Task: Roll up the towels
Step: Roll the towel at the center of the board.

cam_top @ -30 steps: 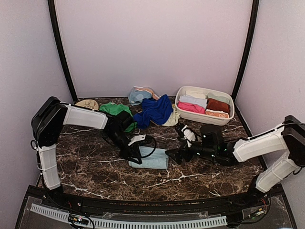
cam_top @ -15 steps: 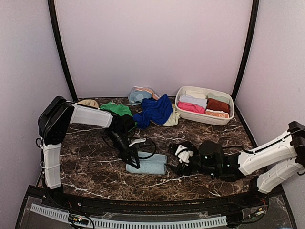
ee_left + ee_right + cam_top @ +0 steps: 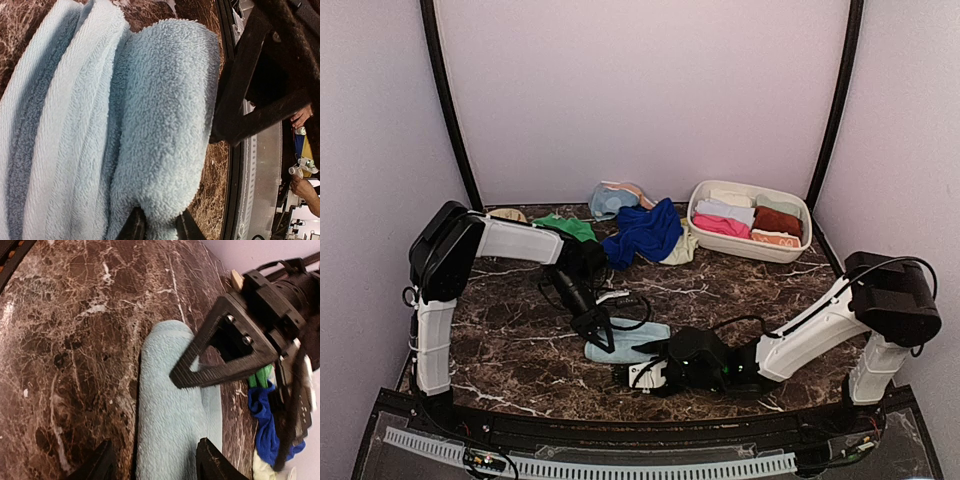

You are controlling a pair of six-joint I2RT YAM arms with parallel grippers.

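Closest to the tabletop's [image 3: 520,372] near edge, the right gripper [image 3: 155,444] is reaching in low from the right. Its fingers are standing apart, straddling the near end of the light blue towel [image 3: 160,110] without visibly pressing on it. That towel is lying a little left of centre, just in from the near edge, with one side curled into a fat roll and flat layers showing beside it. Just beyond, the left gripper [image 3: 603,338] is coming down on the towel's left end, its fingers clamping a fold of the cloth between them.

The two grippers are working very near each other, so a careless closing move looks likely to knock finger against finger. If the right jaws catch only the outer layer, the roll will probably slacken and open out.

Along the far edge, a green towel [image 3: 563,228] and a royal blue towel [image 3: 642,232] are waiting in a loose heap. In the far right corner the basin [image 3: 748,250] is holding rolled towels [image 3: 723,226].
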